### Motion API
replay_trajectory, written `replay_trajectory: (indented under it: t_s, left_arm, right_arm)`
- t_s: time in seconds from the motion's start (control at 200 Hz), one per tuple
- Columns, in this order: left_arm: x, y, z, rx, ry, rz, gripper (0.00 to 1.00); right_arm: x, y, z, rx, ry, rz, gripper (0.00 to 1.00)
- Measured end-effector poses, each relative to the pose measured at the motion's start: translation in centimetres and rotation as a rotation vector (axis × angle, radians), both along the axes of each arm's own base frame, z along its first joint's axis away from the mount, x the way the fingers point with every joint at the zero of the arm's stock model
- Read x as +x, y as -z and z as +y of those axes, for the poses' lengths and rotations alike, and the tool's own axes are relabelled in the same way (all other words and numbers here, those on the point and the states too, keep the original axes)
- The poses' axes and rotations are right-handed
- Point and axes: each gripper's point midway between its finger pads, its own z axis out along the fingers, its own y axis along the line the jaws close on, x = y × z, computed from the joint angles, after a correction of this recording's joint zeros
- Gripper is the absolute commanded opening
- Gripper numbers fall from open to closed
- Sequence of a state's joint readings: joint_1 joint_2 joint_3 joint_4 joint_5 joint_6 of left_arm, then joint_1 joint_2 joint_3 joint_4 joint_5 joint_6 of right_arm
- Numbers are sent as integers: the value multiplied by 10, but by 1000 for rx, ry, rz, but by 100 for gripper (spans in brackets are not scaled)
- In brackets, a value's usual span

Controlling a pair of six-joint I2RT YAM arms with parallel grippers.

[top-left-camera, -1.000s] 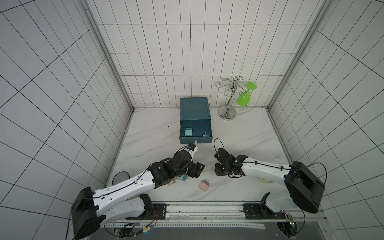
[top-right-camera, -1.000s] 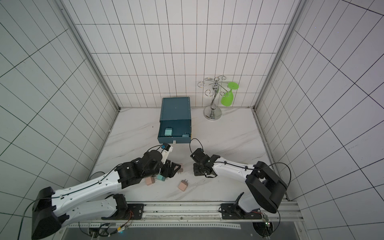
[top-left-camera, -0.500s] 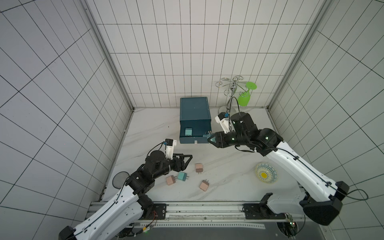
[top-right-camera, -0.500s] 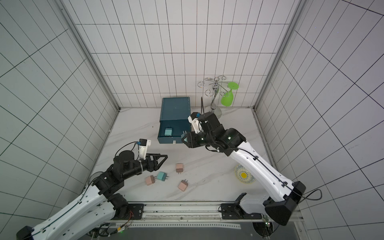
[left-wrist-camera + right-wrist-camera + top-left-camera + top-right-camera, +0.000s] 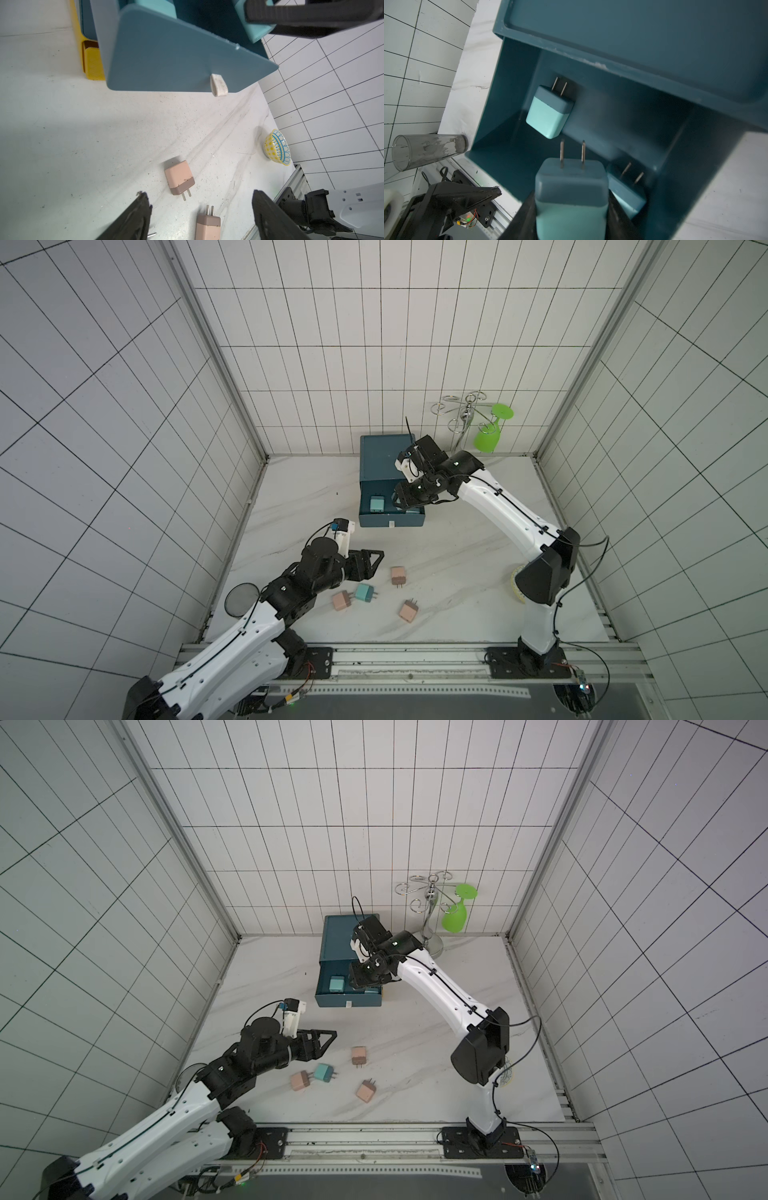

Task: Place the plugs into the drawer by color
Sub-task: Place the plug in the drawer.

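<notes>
The dark teal drawer (image 5: pixel 390 519) (image 5: pixel 348 1001) stands pulled open at the back of the table. Two teal plugs lie in it. My right gripper (image 5: pixel 404 501) (image 5: pixel 571 218) hangs over the open drawer, shut on a teal plug (image 5: pixel 572 197) with its prongs pointing in. On the table lie three pinkish-tan plugs (image 5: pixel 398 574) (image 5: pixel 342 600) (image 5: pixel 409 610) and a teal plug (image 5: pixel 365 593). My left gripper (image 5: pixel 370 562) (image 5: pixel 201 199) hovers open above them, holding nothing.
A wire stand with a green glass (image 5: pixel 487 435) is at the back right. A patterned bowl (image 5: pixel 277 146) sits by the right arm's base. A clear cup (image 5: pixel 428 150) (image 5: pixel 241 599) lies at the left edge. A yellow block (image 5: pixel 92 62) sits under the drawer box.
My right gripper has risen from low over the table front and moved over the open drawer. My left gripper has drawn back off the loose plugs.
</notes>
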State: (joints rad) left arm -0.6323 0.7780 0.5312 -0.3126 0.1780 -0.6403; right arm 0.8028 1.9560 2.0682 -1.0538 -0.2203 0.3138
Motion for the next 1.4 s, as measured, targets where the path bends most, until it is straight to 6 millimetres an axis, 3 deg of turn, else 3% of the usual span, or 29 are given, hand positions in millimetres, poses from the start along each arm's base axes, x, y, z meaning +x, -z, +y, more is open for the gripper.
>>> replay_trajectory:
  t_s: [0.3,0.54,0.645,0.79,0.885,1.224,1.399]
  left_arm:
    - [5,17,7,70,-40,52,81]
    - [5,17,8,71,-42,50,82]
    - [5,17,8,71,-42,50,82]
    - [5,17,8,71,-42,51,83]
    - [5,19,7,74,-42,55,83]
    - [8,24,8,225,-67,43,84]
    - [11,32,2,503,-126,8,81]
  right_arm:
    - [9,22,27,-40,-34,31,21]
    - [23,45,9,-143,22,30,25]
    - [29,47,0,-179,46,12,30]
    - [34,49,-6,-214,69,-11,48]
    - [36,51,-10,-252,83,-35,54]
    - [32,46,-8,-254,75,-52,62]
    - [25,12,-12,-183,75,-94,62]
